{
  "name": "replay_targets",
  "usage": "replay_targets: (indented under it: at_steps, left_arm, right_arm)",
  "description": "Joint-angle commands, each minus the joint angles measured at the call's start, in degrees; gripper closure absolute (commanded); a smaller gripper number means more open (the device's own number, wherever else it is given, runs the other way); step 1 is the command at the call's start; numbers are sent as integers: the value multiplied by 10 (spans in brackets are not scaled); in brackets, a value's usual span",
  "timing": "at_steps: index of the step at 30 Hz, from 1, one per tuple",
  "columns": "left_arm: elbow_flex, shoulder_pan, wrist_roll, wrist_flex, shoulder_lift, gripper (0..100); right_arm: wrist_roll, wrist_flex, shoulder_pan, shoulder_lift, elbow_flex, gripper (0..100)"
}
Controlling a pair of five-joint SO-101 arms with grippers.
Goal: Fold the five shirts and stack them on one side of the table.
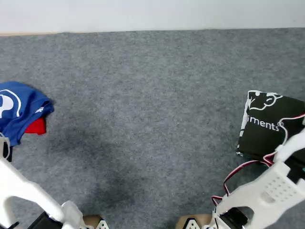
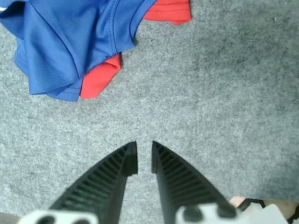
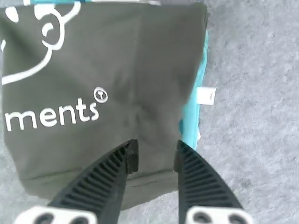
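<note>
A crumpled blue shirt (image 1: 19, 107) lies at the table's left edge on top of a red shirt (image 1: 36, 127). My left gripper (image 2: 144, 158) hovers over bare carpet just short of the blue shirt (image 2: 70, 37) and red shirt (image 2: 100, 77); it is open by a narrow gap with nothing in it. A folded black shirt (image 1: 271, 126) with white print rests at the right edge. My right gripper (image 3: 154, 156) is open directly above the black shirt (image 3: 93, 70), near its edge. A teal shirt (image 3: 192, 116) peeks out from under the black one.
Grey carpet (image 1: 152, 109) covers the table, with wide free room in the middle. The left arm (image 1: 19, 191) and right arm (image 1: 269, 191) rise from the front edge. A red and white cable (image 1: 233, 179) loops beside the right arm.
</note>
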Motion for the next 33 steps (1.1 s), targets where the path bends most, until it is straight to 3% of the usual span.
replay_targets:
  at_steps: [1, 6, 14, 19, 23, 28, 33]
  left_arm:
    - [-5, 4, -5, -11, -13, 942]
    - [-5, 4, -5, -11, -12, 942]
    - [-5, 44, -4, -11, -15, 942]
    - [-5, 50, -4, -11, -13, 942]
    - [-5, 49, -5, -11, -12, 942]
    - [-5, 48, -5, -11, -12, 942]
    - [-4, 49, -5, -11, -12, 942]
  right_arm:
    - [7, 25, 8, -56, 77, 830]
    - [6, 22, 15, -75, 185, 798]
    - [5, -15, 25, -41, 209, 808]
    - [8, 7, 4, -37, 160, 998]
    - [13, 14, 9, -51, 119, 992]
    - [97, 12, 40, -49, 105, 961]
    - [113, 15, 75, -34, 101, 785]
